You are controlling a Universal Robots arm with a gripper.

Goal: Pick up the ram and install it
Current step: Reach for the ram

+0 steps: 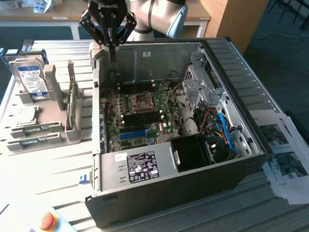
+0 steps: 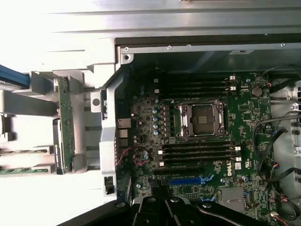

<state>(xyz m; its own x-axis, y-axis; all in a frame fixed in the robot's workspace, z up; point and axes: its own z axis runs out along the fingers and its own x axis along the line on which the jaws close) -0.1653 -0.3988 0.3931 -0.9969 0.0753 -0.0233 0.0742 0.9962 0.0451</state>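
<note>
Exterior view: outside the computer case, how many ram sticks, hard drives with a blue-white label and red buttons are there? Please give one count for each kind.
Ram sticks: 3 (one standing on edge in the grey rack, two set lower in front of it)
Hard drive with blue-white label: 1
Red button: 1
Total: 5
</note>
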